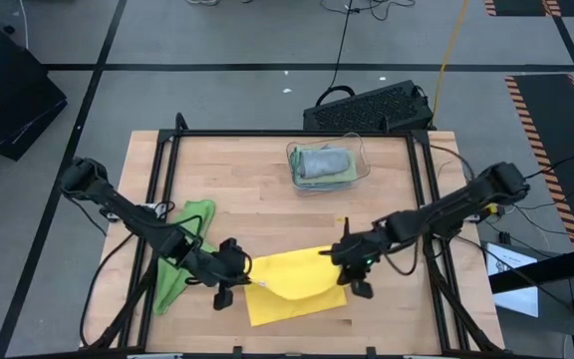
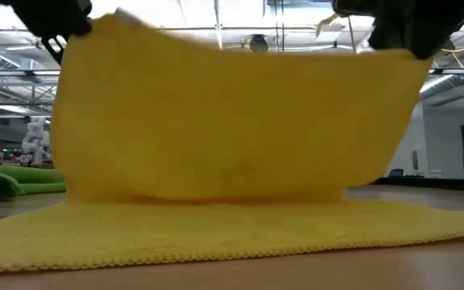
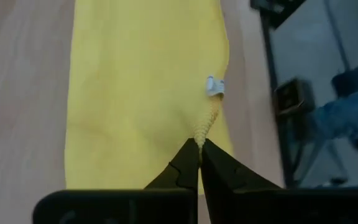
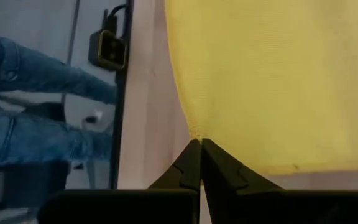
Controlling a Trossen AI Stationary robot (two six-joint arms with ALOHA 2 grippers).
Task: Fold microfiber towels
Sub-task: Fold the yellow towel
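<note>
The raised yellow towel [image 2: 232,121] blocks the middle of the low view; both grippers above it are cut off.

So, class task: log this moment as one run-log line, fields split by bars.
left gripper: shut on yellow towel corner | right gripper: shut on opposite corner | towel edge lifted, rest on table

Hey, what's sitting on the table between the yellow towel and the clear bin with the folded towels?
Nothing: in the high view, only bare wooden table lies between the yellow towel and the clear bin.
</note>
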